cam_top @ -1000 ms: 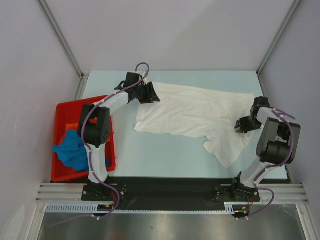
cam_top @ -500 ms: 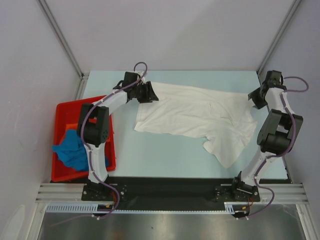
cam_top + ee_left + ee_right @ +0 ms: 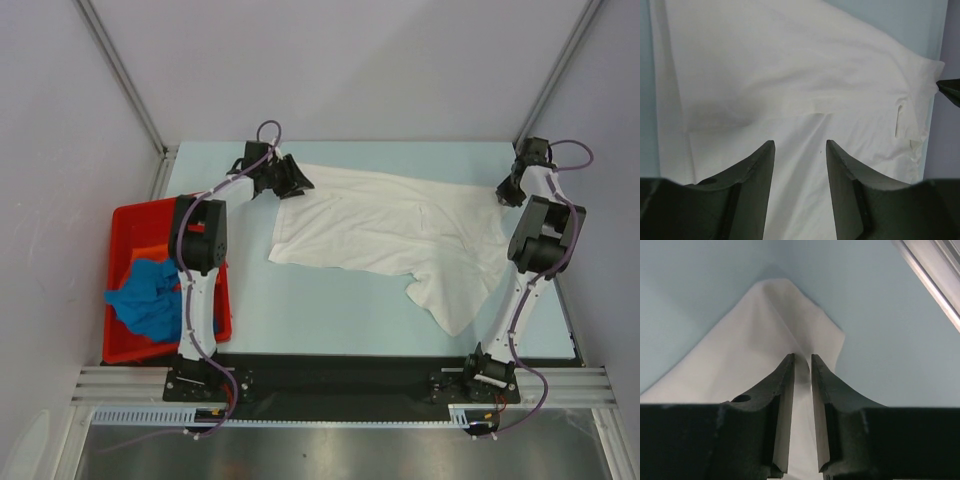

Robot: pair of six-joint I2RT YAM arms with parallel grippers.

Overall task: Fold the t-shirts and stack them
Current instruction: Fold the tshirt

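Observation:
A white t-shirt (image 3: 390,225) lies spread and wrinkled across the light blue table. My left gripper (image 3: 298,183) hovers over its far left corner; in the left wrist view its jaws (image 3: 799,145) stand open above flat white cloth (image 3: 790,75) with nothing pinched. My right gripper (image 3: 504,192) is at the shirt's far right corner. In the right wrist view its jaws (image 3: 802,358) are drawn narrow around a raised ridge of the white cloth (image 3: 755,330). A blue t-shirt (image 3: 145,295) and an orange one (image 3: 146,254) lie crumpled in the bin.
A red plastic bin (image 3: 125,214) stands at the table's left edge beside the left arm. A metal frame rail (image 3: 935,280) runs close to the right gripper along the table's right side. Grey walls close in the back and both sides.
My right arm swung from the shirt's near right side up to its far right corner, and its jaws widened, then narrowed on the cloth. The left gripper edged slightly back.

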